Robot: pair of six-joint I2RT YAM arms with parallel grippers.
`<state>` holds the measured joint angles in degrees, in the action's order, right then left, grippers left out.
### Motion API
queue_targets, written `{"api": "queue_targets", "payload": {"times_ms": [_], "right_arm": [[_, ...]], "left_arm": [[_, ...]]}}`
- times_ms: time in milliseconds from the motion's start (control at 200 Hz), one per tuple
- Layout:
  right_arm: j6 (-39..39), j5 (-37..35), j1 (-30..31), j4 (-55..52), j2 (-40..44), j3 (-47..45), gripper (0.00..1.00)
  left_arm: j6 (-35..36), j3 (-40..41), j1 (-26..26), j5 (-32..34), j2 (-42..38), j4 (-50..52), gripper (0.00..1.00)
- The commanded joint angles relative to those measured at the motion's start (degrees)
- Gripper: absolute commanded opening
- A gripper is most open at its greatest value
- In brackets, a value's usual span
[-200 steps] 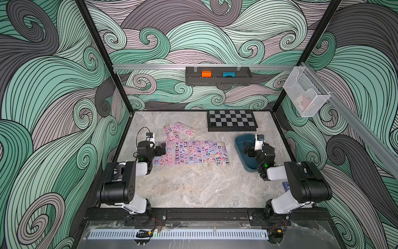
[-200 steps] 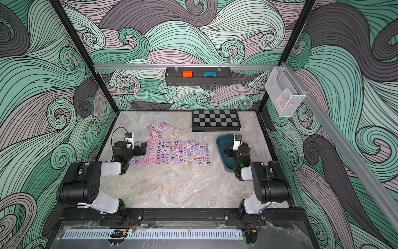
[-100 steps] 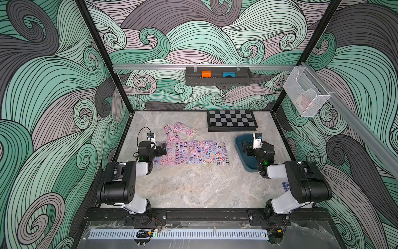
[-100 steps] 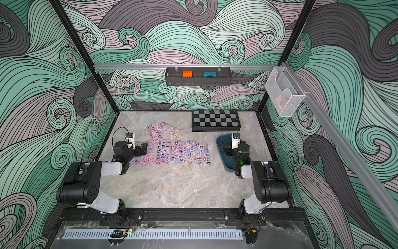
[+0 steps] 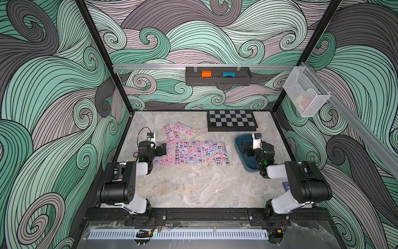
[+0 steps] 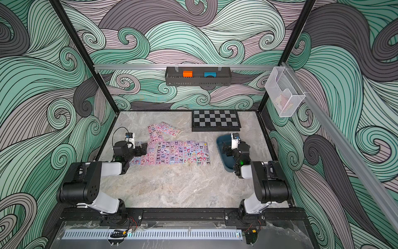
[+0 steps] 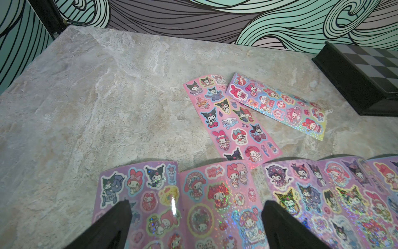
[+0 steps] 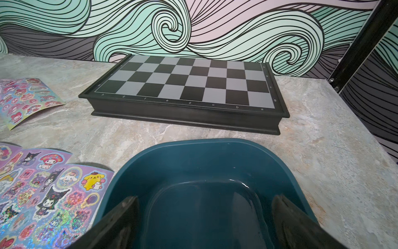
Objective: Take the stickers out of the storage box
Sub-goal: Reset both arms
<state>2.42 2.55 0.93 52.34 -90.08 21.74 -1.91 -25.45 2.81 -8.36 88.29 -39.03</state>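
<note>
Several pink and purple stickers (image 5: 195, 153) lie side by side in a row on the marble table, and two more sheets (image 5: 179, 130) sit behind them. In both top views the dark teal storage box (image 5: 239, 143) stands to the right of the row. Its inside (image 8: 204, 172) shows no sheet in the right wrist view. My right gripper (image 8: 205, 198) hangs open over the box (image 6: 220, 142), with nothing between its fingers. My left gripper (image 7: 197, 203) is open just above the left end of the sticker row (image 7: 193, 194), holding nothing.
A folded chessboard (image 5: 231, 120) lies at the back, just behind the box. A black wall tray (image 5: 217, 77) with an orange and a blue block hangs on the back wall. A clear bin (image 5: 305, 94) is on the right wall. A dark blue card pack (image 5: 286, 186) lies by the right arm.
The right gripper has shifted very slightly over the box. The left arm and the sheets have stayed where they were.
</note>
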Motion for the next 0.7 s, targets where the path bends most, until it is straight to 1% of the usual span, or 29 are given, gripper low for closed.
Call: {"api": "queue_targets", "payload": {"times_ms": [0,55,170,280,395,490,695], "right_arm": [[0.8,2.3,-0.3,0.3,0.7,0.6,0.99],[0.0,0.1,-0.2,-0.3,0.6,0.9,0.99],[0.0,-0.1,-0.3,-0.1,0.7,0.9,0.99],[-1.0,-2.5,-0.3,1.2,0.7,0.2,0.99],[-0.9,-2.4,-0.1,1.3,0.7,0.1,0.99],[0.4,0.8,-0.2,-0.7,0.7,1.1,0.99],[0.4,0.9,-0.2,-0.3,0.7,1.0,0.99]], "left_arm": [[2.8,-0.7,-0.3,-5.5,-1.4,-1.0,0.98],[2.7,-0.8,-0.2,-5.5,-1.3,-0.9,0.99],[2.7,-0.8,-0.2,-5.5,-1.3,-0.9,0.99],[2.2,-1.1,-0.2,-4.8,-1.1,-0.6,0.99],[2.2,-1.1,-0.2,-4.8,-1.1,-0.6,0.98],[2.2,-1.1,-0.2,-4.8,-1.1,-0.6,0.98],[2.2,-1.1,-0.2,-4.8,-1.1,-0.6,0.99]]}}
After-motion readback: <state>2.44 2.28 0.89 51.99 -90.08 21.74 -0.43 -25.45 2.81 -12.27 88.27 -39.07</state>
